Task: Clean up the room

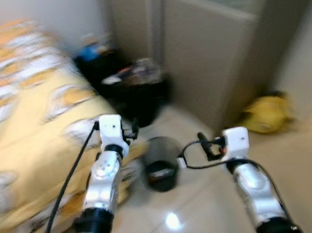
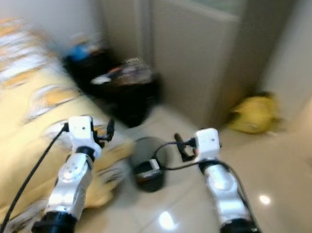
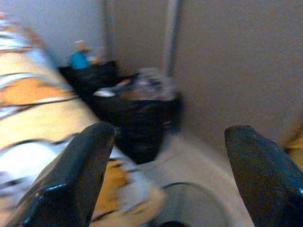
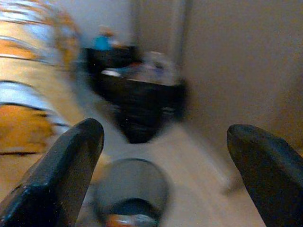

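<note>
Here the blurred views show a small grey bin on the pale floor, beside the yellow-patterned bed. The left gripper and right gripper are held up short of the bin, one to each side, fingers spread apart, grasping nothing. Beyond the bin stands a full black rubbish bag; a yellow bundle lies well apart from it.

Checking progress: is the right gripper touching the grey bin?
Apart. The right wrist view shows the open right gripper with bare floor around the grey bin ahead.
</note>
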Robot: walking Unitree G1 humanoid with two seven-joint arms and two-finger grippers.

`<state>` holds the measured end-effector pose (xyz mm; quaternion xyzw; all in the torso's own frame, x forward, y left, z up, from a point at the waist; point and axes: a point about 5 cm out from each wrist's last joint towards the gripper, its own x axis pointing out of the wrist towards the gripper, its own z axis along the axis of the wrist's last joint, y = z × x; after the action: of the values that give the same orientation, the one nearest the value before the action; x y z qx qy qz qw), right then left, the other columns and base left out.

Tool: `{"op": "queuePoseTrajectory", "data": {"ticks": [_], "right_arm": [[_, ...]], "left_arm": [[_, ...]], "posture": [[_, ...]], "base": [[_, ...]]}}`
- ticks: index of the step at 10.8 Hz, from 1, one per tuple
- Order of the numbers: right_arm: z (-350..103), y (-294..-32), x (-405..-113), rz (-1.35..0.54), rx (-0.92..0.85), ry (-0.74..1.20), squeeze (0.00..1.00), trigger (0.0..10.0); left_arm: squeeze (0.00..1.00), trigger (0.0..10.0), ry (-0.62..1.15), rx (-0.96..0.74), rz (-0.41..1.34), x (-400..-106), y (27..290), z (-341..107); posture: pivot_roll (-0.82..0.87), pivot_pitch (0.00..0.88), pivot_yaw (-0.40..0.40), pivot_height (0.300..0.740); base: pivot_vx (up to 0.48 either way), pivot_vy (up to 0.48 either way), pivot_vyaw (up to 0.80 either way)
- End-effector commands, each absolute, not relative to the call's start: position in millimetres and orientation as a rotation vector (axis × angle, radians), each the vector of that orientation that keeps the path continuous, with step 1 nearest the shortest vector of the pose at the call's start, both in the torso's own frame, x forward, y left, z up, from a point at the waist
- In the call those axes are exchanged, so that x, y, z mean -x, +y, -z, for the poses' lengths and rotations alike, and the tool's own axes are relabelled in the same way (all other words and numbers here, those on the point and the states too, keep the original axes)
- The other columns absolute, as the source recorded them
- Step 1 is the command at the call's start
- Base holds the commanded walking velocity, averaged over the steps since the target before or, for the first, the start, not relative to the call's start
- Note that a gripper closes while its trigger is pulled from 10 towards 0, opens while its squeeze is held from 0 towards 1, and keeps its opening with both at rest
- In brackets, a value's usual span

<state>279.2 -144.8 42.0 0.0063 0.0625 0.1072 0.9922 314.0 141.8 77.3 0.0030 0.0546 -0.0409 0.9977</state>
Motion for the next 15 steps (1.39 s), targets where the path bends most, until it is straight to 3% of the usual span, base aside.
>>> {"op": "queuePoseTrajectory", "data": {"ticks": [1,5,7,15], "right_arm": [[-42.3,-154.7,-277.3,-0.192,0.009,0.116,0.00,10.0],[-56.7,-176.9,-257.5,-0.080,0.056,-0.015,0.00,10.0],[-40.7,-171.4,-259.1,-0.054,0.016,0.089,0.00,10.0],[-43.5,-169.9,-262.2,-0.034,0.026,0.088,0.00,10.0]], "left_arm": [[0.00,10.0,0.120,-0.002,0.090,-317.4,137.4,-78.2],[0.00,10.0,0.015,-0.123,0.155,-293.3,166.5,-80.4],[0.00,10.0,0.072,-0.080,0.098,-310.0,158.1,-79.5],[0.00,10.0,0.063,-0.090,0.128,-309.6,151.0,-80.3]], "posture": [[0.04,0.000,-0.003,0.740],[0.03,0.000,0.006,0.740],[0.02,0.000,0.017,0.740],[0.02,0.000,0.017,0.740]], "base": [[0.000,0.000,0.42],[0.000,0.000,0.42],[0.000,0.000,0.21],[0.000,0.000,0.00]]}}
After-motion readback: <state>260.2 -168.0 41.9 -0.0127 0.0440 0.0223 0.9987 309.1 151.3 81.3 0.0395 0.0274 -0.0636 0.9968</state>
